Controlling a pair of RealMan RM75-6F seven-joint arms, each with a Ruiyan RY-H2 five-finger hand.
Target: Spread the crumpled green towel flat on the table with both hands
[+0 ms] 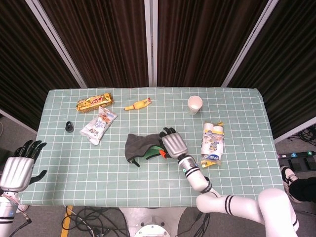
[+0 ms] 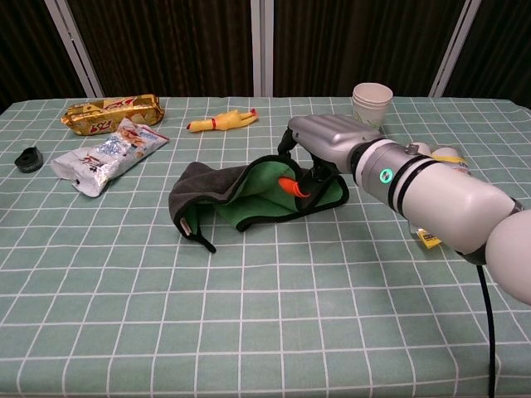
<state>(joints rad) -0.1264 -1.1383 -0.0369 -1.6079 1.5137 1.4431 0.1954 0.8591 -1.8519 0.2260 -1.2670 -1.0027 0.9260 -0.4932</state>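
The green towel [image 1: 140, 147] [image 2: 257, 199] lies mid-table, grey on its outer side and green inside, still folded and bunched at its left end. An orange fingertip of my right hand shows against the green side. My right hand [image 1: 174, 144] [image 2: 325, 146] is at the towel's right end and grips that edge, holding it slightly off the cloth-covered table [image 2: 249, 332]. My left hand [image 1: 17, 165] hangs off the table's left front corner, far from the towel, with its fingers apart and nothing in it. The chest view does not show it.
At the back left lie a gold snack bag [image 1: 94, 102] [image 2: 112, 112], a white snack bag [image 1: 98, 124] [image 2: 108, 153] and a small black ring [image 1: 69, 127] [image 2: 29, 159]. A yellow rubber chicken [image 1: 137, 104] and a paper cup [image 1: 195, 104] [image 2: 371, 108] stand further back. A pack of white bottles [image 1: 213, 140] lies right of my right hand.
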